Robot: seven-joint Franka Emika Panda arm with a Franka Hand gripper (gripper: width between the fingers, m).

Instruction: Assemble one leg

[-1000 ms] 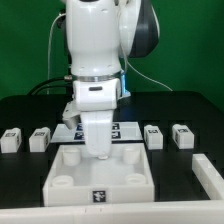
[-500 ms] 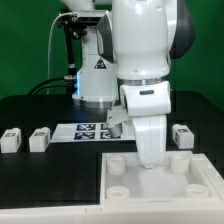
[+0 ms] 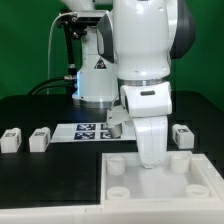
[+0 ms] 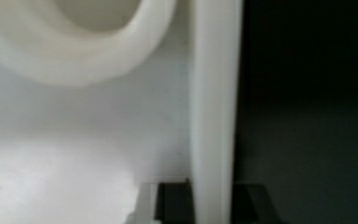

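A: What does your gripper (image 3: 150,158) hold now?

B: The rim of the white panel. The gripper is low at the edge of the white panel (image 3: 170,185). Dark pads (image 4: 171,204) stand on both sides of that edge, clamped on it. One leg (image 3: 182,134) lies just beside the arm, and two more legs (image 3: 39,138) lie at the exterior view's left.

A: The risk?

B: If you pull with only the thin rim between the pads, the panel may twist or slip and knock the near leg away.
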